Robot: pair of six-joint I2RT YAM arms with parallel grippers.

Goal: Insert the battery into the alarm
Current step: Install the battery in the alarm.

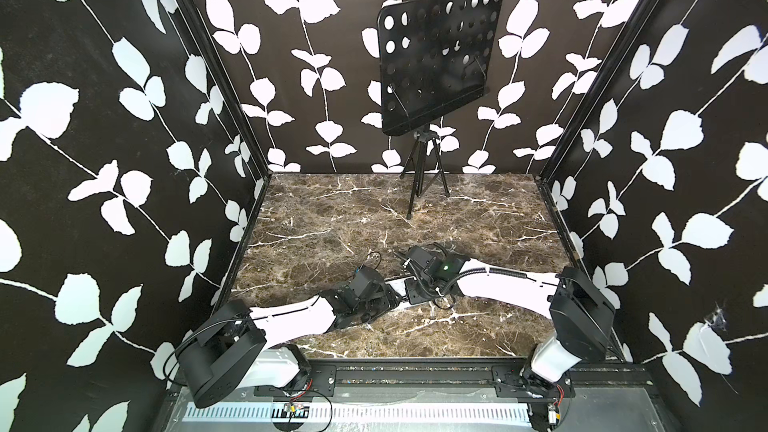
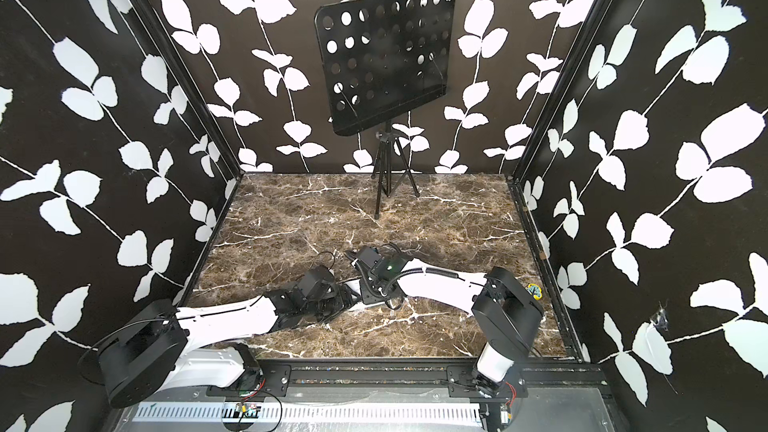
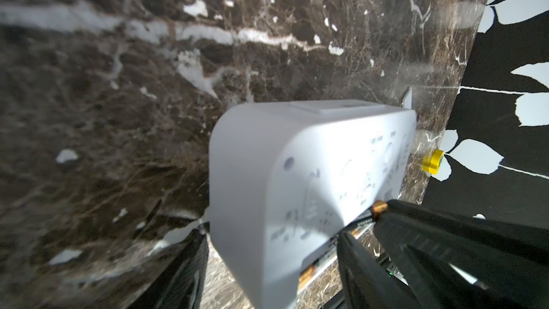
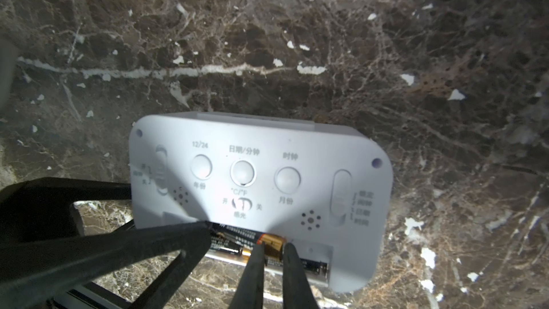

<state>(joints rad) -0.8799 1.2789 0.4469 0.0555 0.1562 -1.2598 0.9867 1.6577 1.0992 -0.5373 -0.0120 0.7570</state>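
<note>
Alarm [image 4: 297,144]: front middle of the bench [image 1: 374,218], clamped front-to-back by the left gripper [image 3: 272,231].
Arms: both stretched low and inward, wrists meeting.
Right gripper [image 4: 272,246]: pinching the battery [image 4: 269,240] at the open compartment.
Hidden: alarm almost wholly covered in both top views.
Look: white, its back showing round buttons and sliders.

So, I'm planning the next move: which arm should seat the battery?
Right: the right gripper pinches the battery at the open compartment of the alarm, while the left gripper clamps the alarm.
</note>
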